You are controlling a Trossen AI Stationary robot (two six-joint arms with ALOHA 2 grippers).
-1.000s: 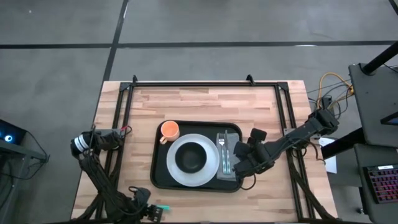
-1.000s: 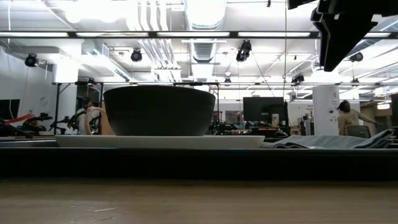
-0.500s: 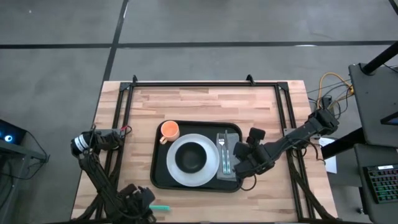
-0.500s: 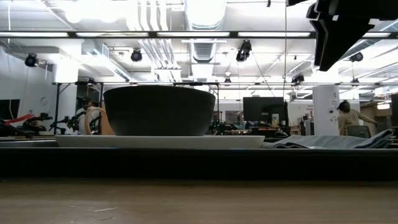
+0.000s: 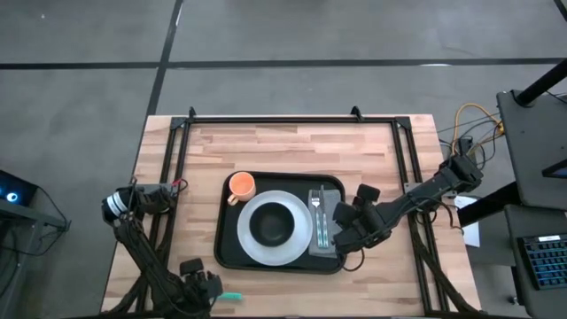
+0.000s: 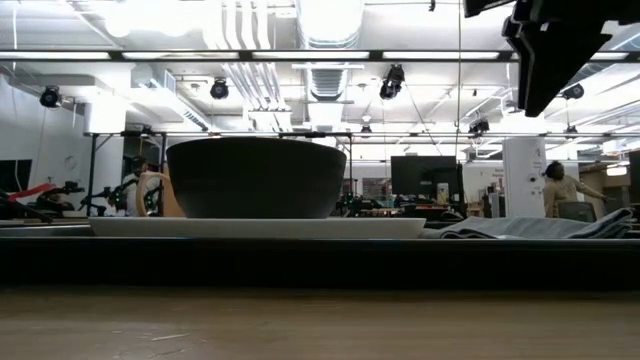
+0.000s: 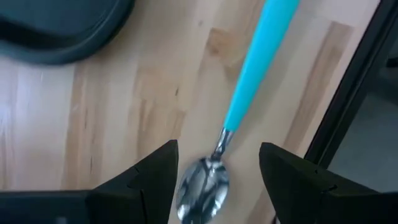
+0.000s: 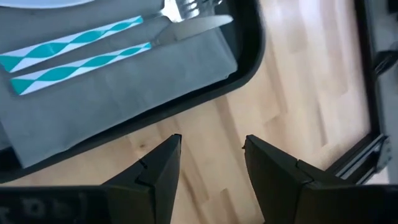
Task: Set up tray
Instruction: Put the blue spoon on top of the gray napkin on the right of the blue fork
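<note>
The large flat black rectangular tray [image 5: 282, 223] with rounded corners sits in the middle of the light wooden tabletop [image 5: 292, 146]. On it a round white plate [image 5: 275, 228] carries a dark bowl [image 5: 271, 224]; a small orange cup [image 5: 241, 185] stands in the tray's far left corner, and a grey folded napkin [image 5: 324, 229] along its right side bears a fork [image 5: 316, 215] and a knife [image 8: 112, 52] with teal-and-white patterned handles.

The right pincer [image 5: 347, 241] hangs well above the table by the tray's right edge — fingers [image 8: 160, 171] parted, nothing between them.

The left pincer [image 7: 214, 171] is at the tabletop's near left edge, part open and empty, over a spoon [image 7: 236, 118] with a plain teal handle that lies on the wood beside the tray — its bowl shows between the fingers [image 7: 158, 171].
</note>
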